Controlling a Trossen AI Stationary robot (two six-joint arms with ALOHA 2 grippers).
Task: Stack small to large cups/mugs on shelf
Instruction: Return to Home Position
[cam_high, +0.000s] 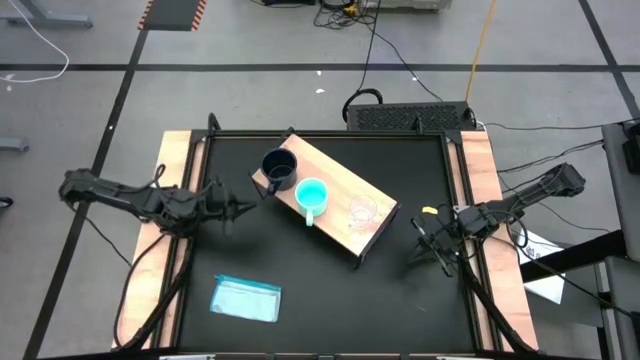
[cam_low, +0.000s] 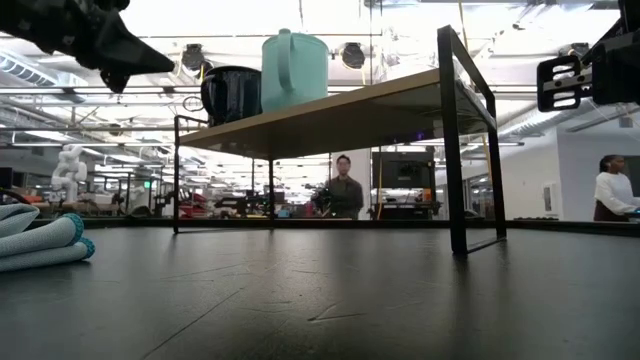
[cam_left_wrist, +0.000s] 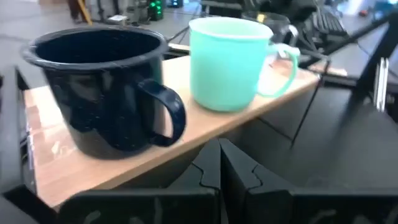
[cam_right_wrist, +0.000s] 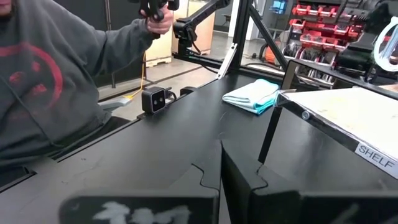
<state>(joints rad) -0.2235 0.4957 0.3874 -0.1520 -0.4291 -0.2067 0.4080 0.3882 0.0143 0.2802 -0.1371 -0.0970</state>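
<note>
The shelf (cam_high: 340, 180) stands slantwise at the middle of the black table (cam_high: 330, 300), running from far left to near right, and all three vessels sit in a row on its pale wood top. The dark navy mug (cam_high: 278, 168) is at the far-left end, the turquoise mug (cam_high: 311, 195) is just beside it at the middle, and the small clear cup (cam_high: 362, 210) is apart from them toward the near-right end. Each stands upright with its mouth up, and from above none shows anything inside. The left gripper (cam_high: 248, 210) hovers just left of the shelf, level with the two mugs, with its fingers (cam_left_wrist: 239, 177) pressed together on nothing. The right gripper (cam_high: 428, 238) hangs near the shelf's near-right end, its fingers (cam_right_wrist: 239, 180) likewise closed and empty. A light-blue packet (cam_high: 246, 298) lies flat on the table at the near left, well apart from the shelf.
</note>
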